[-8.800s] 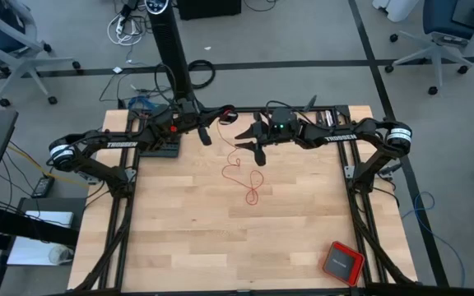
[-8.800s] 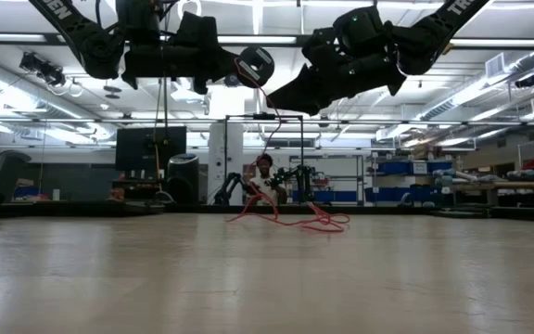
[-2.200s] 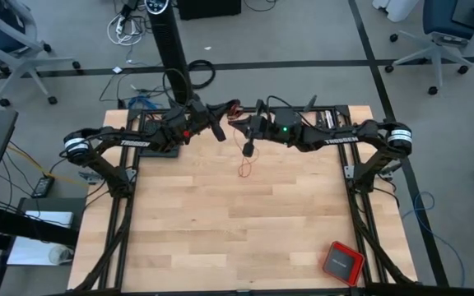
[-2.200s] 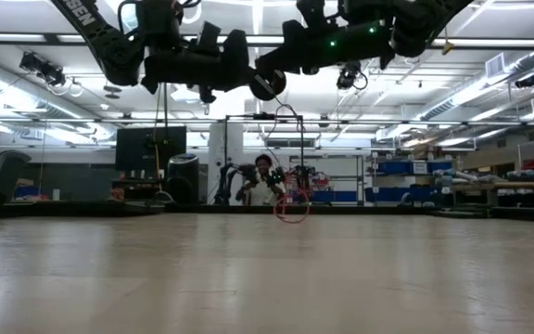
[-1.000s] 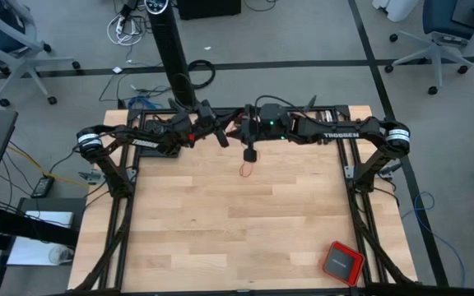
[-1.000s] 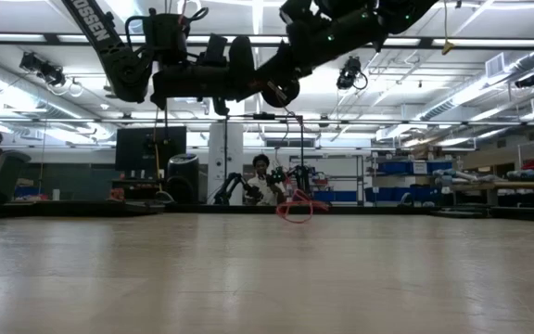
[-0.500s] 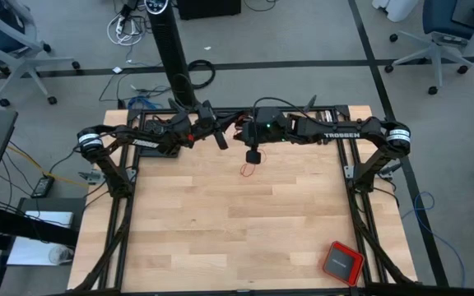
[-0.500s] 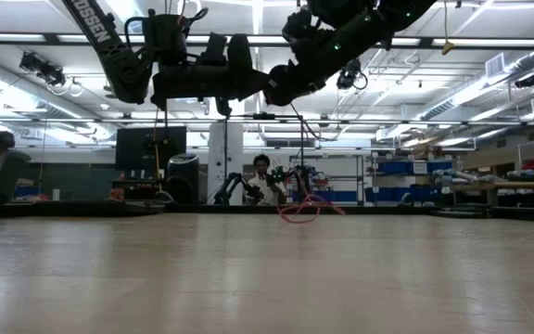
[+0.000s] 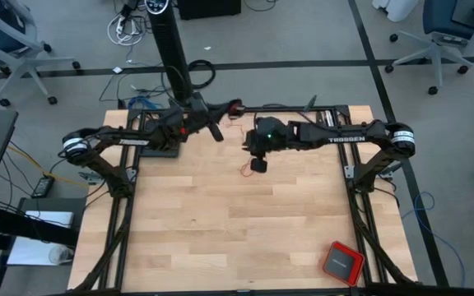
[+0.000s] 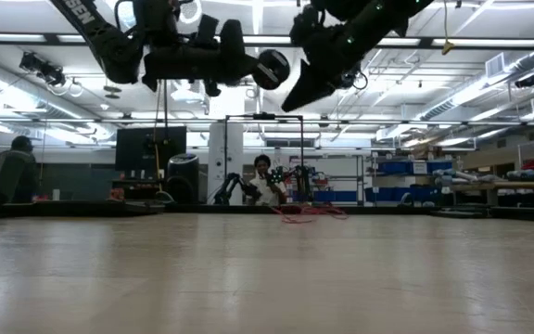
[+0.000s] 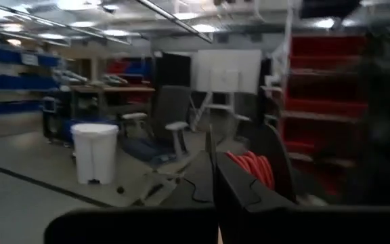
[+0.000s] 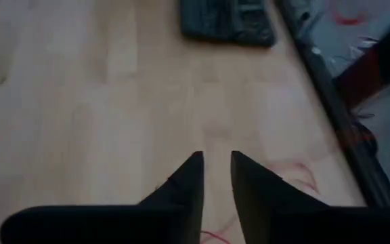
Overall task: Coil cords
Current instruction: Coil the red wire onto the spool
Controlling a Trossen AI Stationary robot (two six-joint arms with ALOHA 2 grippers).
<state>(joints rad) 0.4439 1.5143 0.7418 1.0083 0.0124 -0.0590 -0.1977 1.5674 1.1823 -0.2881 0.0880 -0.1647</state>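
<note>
The red cord (image 9: 243, 171) lay as a small loose tangle on the table (image 9: 220, 238) just beside and below the right gripper (image 9: 258, 164), whose fingers stood slightly apart and empty, nearer than the left gripper (image 9: 216, 133), closed and raised, holding the coiled part of the cord

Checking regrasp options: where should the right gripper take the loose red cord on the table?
Take the red cord at the small heap lying flat near the table's far edge, straight from above. The right gripper hangs beside it, fingers slightly parted, holding nothing.
</note>
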